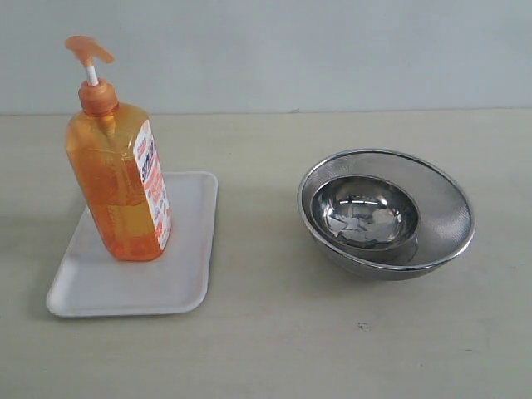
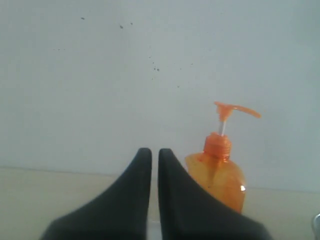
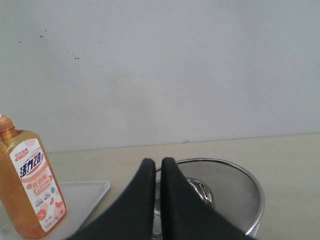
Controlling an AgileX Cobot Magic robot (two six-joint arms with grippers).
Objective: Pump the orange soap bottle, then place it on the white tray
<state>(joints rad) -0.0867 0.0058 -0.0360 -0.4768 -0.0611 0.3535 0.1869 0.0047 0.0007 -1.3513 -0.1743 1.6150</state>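
The left gripper has its two dark fingers drawn together with only a thin slit between them, and nothing is held there. The right gripper is the same: fingers pressed nearly tip to tip, empty. Neither arm appears in the exterior view, so both look to be drawn back from the work area, and neither touches anything.

Beyond the left fingertips stands the orange soap bottle, apart from them. Its pump head is raised on the white stem. The exterior view shows the bottle upright on the white tray, on the left of the scene. Its base rests about the middle of the tray, inside the rim, and its label faces right. From the right wrist camera, the bottle is likewise seen sitting on the tray.

On the right of the table, well apart from the tray, a small steel bowl sits inside a wider mesh-sided bowl.

The placing step looks done, since the bottle rests on the tray with both grippers clear of it. Whether the pump was pressed cannot be told: the head is up and no soap shows. If it was, nothing appears to be left.
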